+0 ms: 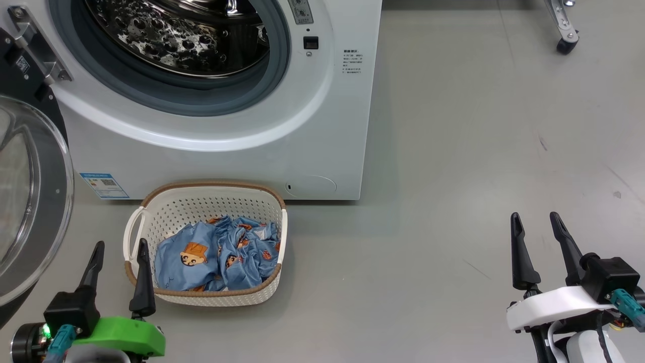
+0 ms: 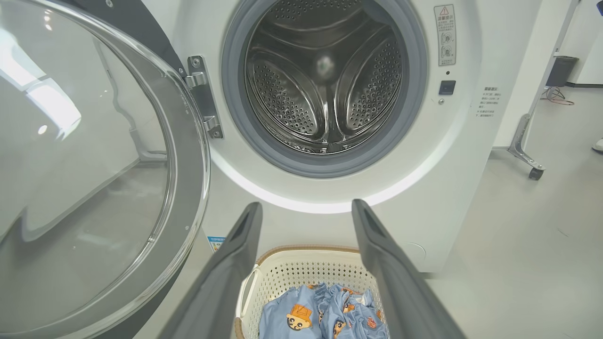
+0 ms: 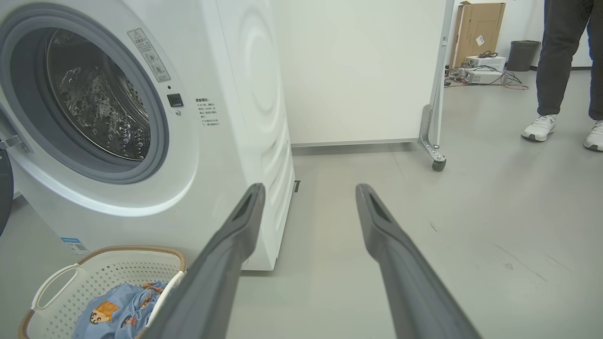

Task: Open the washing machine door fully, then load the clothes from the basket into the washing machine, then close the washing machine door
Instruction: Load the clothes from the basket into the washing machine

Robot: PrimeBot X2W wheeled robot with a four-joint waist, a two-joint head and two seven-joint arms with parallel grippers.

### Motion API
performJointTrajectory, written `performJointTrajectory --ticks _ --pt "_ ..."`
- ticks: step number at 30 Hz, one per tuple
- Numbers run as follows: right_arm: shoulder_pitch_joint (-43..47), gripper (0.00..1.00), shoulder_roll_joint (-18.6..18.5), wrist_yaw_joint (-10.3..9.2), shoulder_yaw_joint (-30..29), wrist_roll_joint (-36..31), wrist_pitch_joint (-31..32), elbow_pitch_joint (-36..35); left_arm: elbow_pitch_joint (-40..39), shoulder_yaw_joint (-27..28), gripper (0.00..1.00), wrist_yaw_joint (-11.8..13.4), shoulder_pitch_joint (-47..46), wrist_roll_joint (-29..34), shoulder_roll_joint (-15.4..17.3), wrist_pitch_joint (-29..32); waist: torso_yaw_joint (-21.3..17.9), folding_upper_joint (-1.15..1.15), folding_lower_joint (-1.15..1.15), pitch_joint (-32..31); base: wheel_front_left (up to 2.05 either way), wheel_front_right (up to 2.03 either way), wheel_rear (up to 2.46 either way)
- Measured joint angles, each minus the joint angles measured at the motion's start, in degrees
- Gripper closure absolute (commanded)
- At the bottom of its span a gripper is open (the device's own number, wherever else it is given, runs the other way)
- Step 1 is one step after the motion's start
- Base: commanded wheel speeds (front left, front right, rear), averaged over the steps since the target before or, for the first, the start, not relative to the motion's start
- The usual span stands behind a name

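Left hand green-based; right hand white-based; both black-fingered.

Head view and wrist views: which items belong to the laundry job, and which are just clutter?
Job: washing machine; washing machine door, swung open; basket; clothes in it.

Lying about: caster leg; cardboard box; grey bin; person's shoes.

Door: washing machine door swung open, far left.
Basket: basket on floor before washing machine, holding clothes.
Grippers: left gripper beside basket, right gripper near right; both spread.
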Motion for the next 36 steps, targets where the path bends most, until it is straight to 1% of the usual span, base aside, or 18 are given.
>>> performJointTrajectory --ticks 9,18,36 --pt "0.0 0.00 0.0 0.00 0.0 0.2 0.0 0.0 -0.5 0.8 0.00 0.0 0.0 0.4 -0.1 0.0 0.1 0.00 0.00 0.6 0.89 -1.16 0.27" --pt "0.0 0.00 0.1 0.00 -0.2 0.6 0.0 0.0 -0.8 1.7 0.00 0.0 -0.1 1.0 -0.1 0.0 0.2 0.00 0.00 1.5 0.74 -0.75 0.01" --pt "-0.1 0.00 0.1 0.00 -0.3 0.7 0.0 0.1 -0.3 1.7 0.00 0.0 -0.2 1.2 -0.3 0.0 0.4 0.00 0.00 2.7 0.20 -0.20 0.00"
